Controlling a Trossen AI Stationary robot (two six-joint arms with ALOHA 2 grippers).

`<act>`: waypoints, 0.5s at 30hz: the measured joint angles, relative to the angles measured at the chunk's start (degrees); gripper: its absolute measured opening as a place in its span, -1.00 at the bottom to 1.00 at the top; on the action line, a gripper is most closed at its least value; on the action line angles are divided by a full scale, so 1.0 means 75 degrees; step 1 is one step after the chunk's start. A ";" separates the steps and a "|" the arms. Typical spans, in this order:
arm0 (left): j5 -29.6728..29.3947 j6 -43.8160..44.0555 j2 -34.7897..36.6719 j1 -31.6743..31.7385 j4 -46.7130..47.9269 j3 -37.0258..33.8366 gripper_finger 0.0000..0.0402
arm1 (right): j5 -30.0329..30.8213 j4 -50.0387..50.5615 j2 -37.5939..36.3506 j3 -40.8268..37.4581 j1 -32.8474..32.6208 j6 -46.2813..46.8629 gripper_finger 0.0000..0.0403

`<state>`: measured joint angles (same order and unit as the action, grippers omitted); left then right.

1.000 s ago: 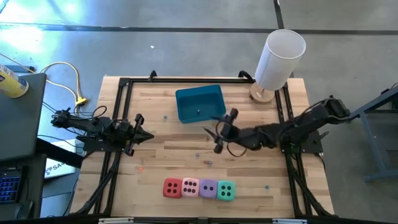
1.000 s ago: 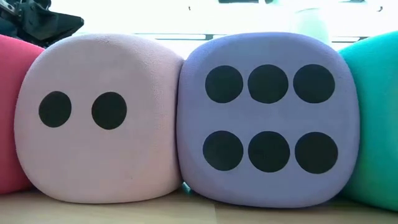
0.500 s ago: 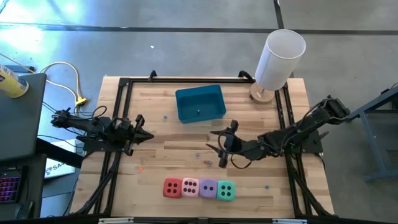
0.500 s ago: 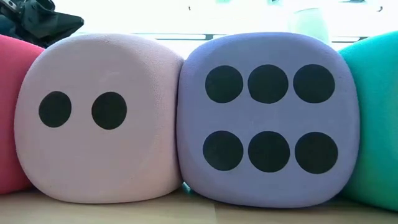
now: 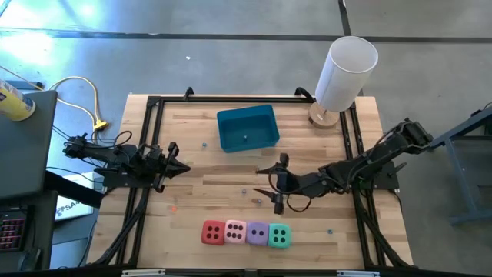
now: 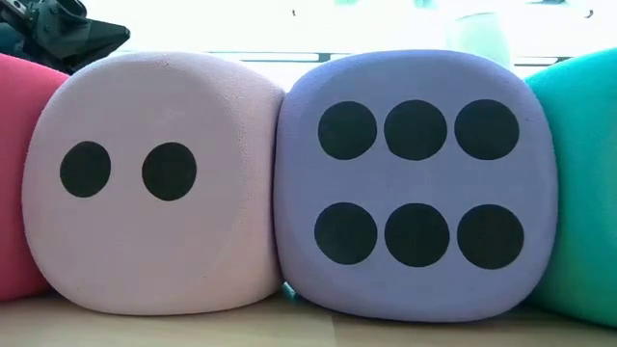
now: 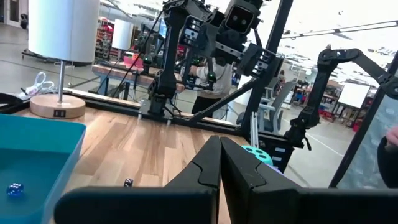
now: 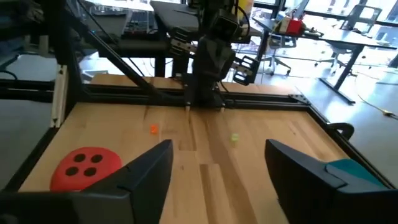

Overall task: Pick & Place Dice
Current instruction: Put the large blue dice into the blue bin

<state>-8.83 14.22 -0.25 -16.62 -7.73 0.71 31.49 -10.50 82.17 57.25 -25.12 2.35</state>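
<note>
Four dice in one row; right gripper jaws wide, left gripper jaws closed.

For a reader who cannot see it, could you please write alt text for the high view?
Four dice, red, pink, purple and teal, sit in a row at the table's near edge, with the open right gripper just behind them. A blue bin sits farther back; the shut left gripper waits at left.
</note>
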 joint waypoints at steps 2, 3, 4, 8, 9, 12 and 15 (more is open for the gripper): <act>-0.0001 0.0000 0.0000 0.0000 0.0000 -0.0001 -1.00 | -0.0239 0.0002 0.0000 0.0000 -0.0003 0.0057 0.41; -0.0001 0.0000 0.0000 0.0000 0.0000 -0.0001 -1.00 | -0.0262 0.0002 0.0000 0.0000 -0.0003 0.0110 0.48; 0.0001 0.0000 0.0000 0.0000 0.0003 0.0000 -1.00 | -0.0266 0.0000 0.0000 0.0000 -0.0019 0.0160 0.56; -0.0001 -0.0001 0.0000 -0.0003 0.0013 -0.0002 -1.00 | -0.0221 0.0000 0.0000 0.0000 -0.0105 0.0254 0.90; -0.0001 -0.0001 0.0000 -0.0003 0.0029 -0.0001 -1.00 | -0.0214 0.0000 0.0000 0.0000 -0.0103 0.0254 0.94; -0.0001 0.0105 0.0000 -0.0003 0.0032 0.0000 -1.00 | -0.0217 0.0005 0.0000 0.0000 -0.0102 0.0228 0.92; 0.0002 0.0275 0.0000 -0.0003 0.0032 0.0000 -1.00 | -0.0213 0.0005 0.0000 -0.0003 -0.0102 0.0143 0.91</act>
<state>-8.82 16.28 -0.25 -16.64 -7.49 0.71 29.90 -10.46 82.17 57.23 -25.89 3.42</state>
